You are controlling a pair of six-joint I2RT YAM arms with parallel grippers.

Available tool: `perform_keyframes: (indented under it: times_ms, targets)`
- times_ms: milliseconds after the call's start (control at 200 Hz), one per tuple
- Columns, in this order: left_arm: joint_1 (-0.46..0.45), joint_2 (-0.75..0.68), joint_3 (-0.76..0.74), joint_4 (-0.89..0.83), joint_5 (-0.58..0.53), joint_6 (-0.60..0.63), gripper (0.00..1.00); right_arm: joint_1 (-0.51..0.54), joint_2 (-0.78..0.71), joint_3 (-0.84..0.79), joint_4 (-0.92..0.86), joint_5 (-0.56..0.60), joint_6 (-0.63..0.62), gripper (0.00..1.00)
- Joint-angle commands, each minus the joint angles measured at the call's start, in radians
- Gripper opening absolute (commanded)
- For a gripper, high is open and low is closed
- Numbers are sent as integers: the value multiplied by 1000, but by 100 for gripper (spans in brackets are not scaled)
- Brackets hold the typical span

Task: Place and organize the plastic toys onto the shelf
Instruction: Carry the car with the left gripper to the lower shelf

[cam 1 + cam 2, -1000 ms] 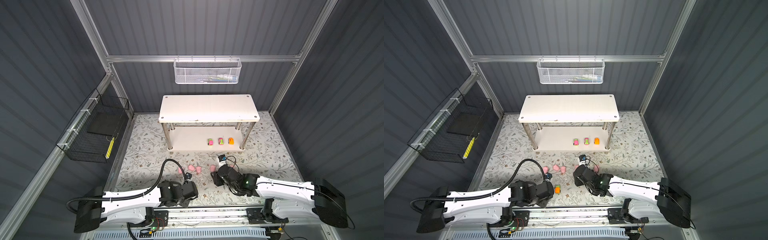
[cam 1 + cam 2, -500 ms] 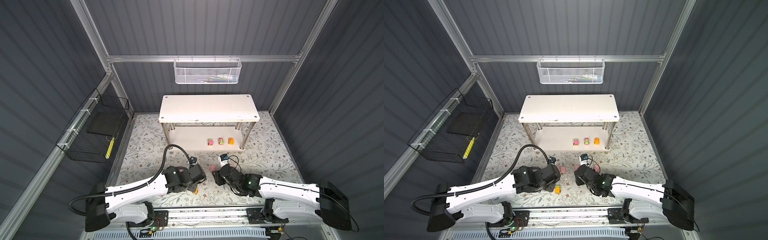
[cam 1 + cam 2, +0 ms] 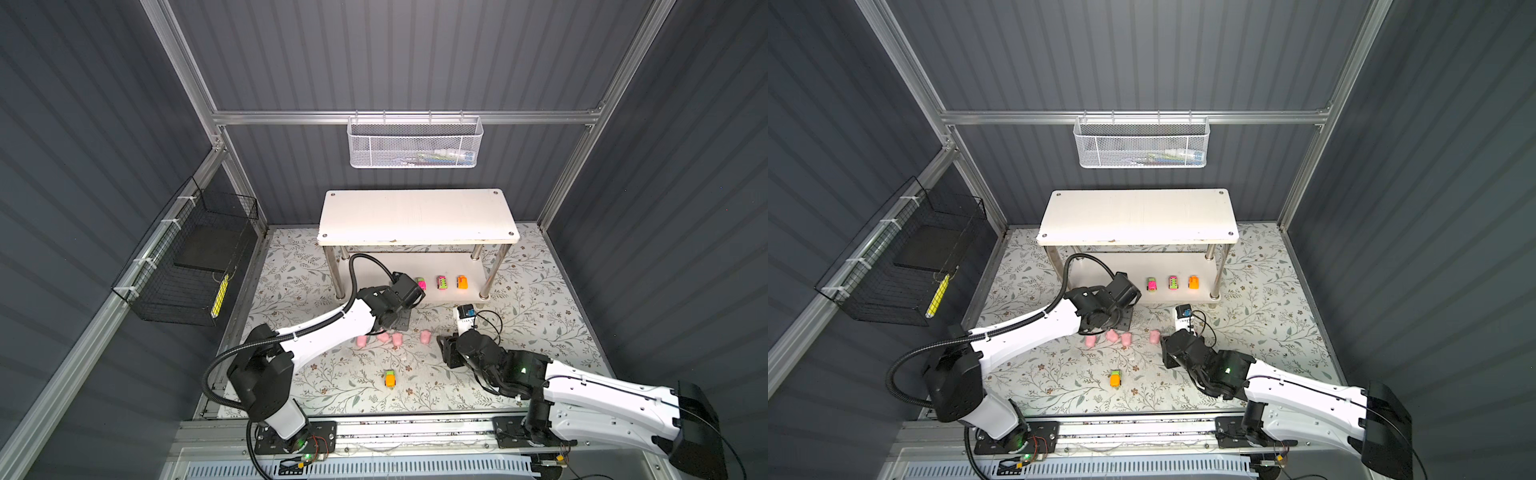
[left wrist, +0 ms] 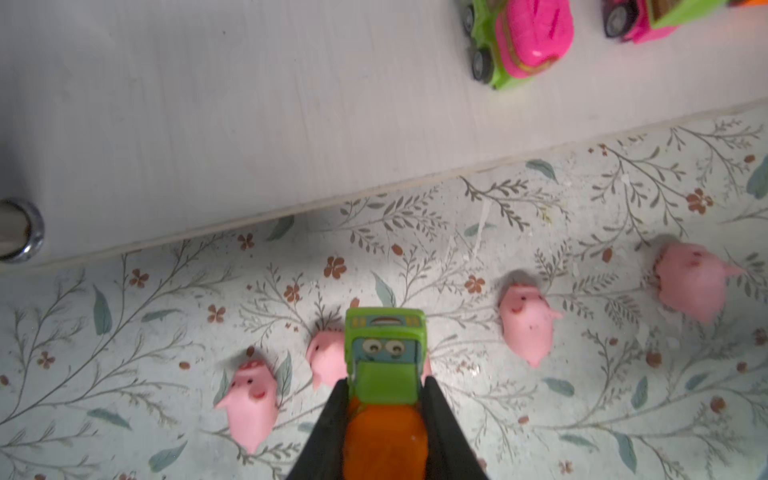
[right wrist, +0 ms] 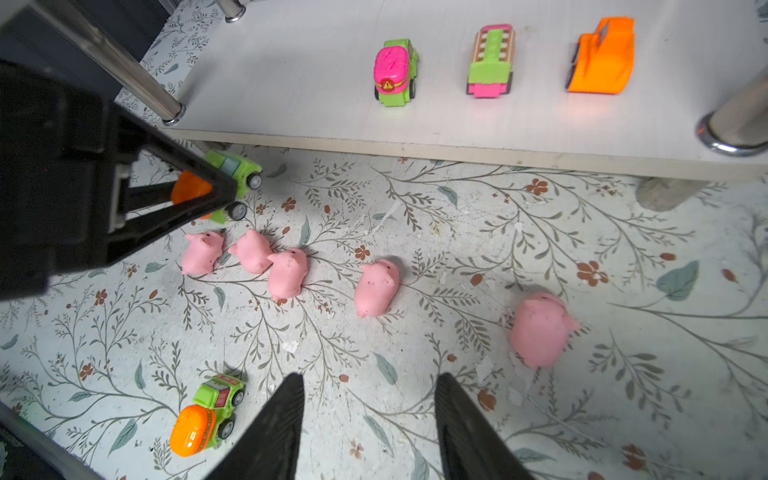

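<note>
Reaching forward from the front rail, the left arm had travelled up to the low two-tier shelf of white boards on shiny metal tube legs (image 3: 415, 216) since the earlier frame, while the right arm had hardly shifted. The left jaws were clamped on the orange rear of a green-and-orange plastic toy car (image 4: 384, 353), held above the floral-printed bench (image 5: 457, 216) just short of the lower board's front edge. The right jaws stood apart and empty, low over the bench. Since only the tail was pinched and the nose stuck out, the car could catch on the board's edge if brought in too low. Let go on its wheels, it might also roll off or bump the pink-and-green car (image 5: 395, 72) at the near end of the row. Cars numbered five. Three were lined up on the lower board, that one with a green-and-pink bus (image 5: 490, 60) and an orange digger (image 5: 600, 56). One was in the jaws, and one orange-and-green car (image 5: 206, 415) was loose on the bench. Five pale pink plastic pigs (image 5: 286, 274) lay in a ragged line on the bench before the shelf, none yet placed.
</note>
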Motion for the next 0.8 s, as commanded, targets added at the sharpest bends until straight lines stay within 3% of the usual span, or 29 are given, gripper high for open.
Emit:
perform_keyframes:
  times_ms: [0,795]
  targets:
    - [36,42,63,64,8,42,23,-4,-23,-12,-39,36,5,53]
    - [123,178,122,245,-92,49,23,-14,1,-10,-49,34,21,53]
